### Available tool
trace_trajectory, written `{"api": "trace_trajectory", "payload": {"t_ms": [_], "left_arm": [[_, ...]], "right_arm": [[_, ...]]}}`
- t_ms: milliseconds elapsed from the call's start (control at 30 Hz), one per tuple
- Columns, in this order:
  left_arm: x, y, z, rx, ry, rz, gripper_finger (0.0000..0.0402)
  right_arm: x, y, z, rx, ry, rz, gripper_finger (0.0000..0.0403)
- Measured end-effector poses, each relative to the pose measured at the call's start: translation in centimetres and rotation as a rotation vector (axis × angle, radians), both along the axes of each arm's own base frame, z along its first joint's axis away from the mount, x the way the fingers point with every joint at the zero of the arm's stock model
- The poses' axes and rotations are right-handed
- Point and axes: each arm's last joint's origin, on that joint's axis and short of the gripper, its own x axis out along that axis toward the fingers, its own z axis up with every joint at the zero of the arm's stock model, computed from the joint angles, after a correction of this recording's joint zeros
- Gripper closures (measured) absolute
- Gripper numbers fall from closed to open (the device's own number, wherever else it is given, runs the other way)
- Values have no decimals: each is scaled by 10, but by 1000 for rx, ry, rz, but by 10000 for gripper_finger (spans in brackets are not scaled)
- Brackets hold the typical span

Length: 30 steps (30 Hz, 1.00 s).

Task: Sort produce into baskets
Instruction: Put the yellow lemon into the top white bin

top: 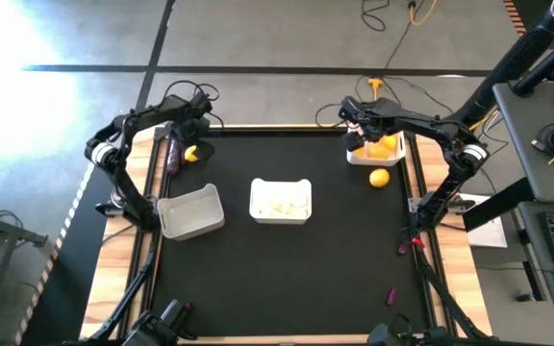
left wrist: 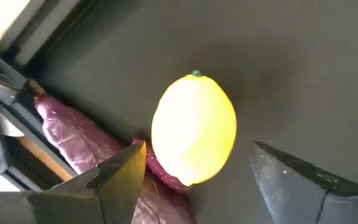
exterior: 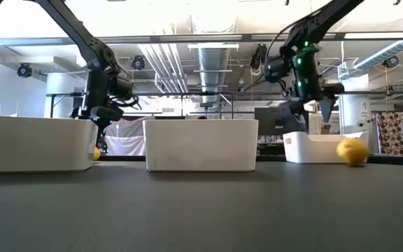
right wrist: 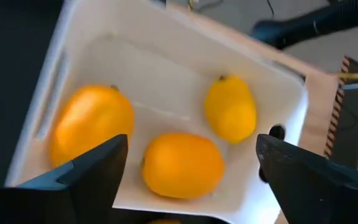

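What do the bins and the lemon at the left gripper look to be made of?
Bins, e.g. the middle bin: white moulded plastic by the look, smooth, matt, with rounded corners. Lemon between the open fingers of the left gripper: glossy, very even yellow skin with a neat green tip, so likely a plastic replica, though not certain.

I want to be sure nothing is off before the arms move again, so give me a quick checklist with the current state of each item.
1. Left end effector open around the lemon on the mat: ok, fingers apart, not closed on it.
2. Eggplant clear of that grasp: not ok, it lies against the lemon beside one finger.
3. Right end effector empty over the right basket: ok, open, nothing between the fingers.
4. Citrus inside that basket: ok, three pieces lie in it.
5. Loose lemon beside the right basket: not ok, on the mat.
6. Left basket contents: ok, looks empty from above.
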Motion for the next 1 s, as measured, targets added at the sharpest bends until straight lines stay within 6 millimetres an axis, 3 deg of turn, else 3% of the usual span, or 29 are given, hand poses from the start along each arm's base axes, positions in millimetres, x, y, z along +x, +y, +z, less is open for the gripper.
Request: {"api": "trace_trajectory", "payload": {"t_ms": [233, 400, 633, 800, 1000], "left_arm": [[3, 4, -19, -58, 31, -2, 135], [5, 4, -21, -64, 31, -7, 170], [9, 5, -20, -72, -31, -9, 221], [40, 13, 5, -49, -306, -70, 221], [99, 12, 41, 100, -477, -242, 220]], "right_arm": [[-5, 5, 52, -134, -128, 8, 51], [-15, 19, 86, -217, -229, 19, 57], [-23, 45, 113, -250, -388, 24, 60], [-15, 60, 117, -255, -432, 54, 60], [0, 75, 101, -149, -362, 110, 60]]}}
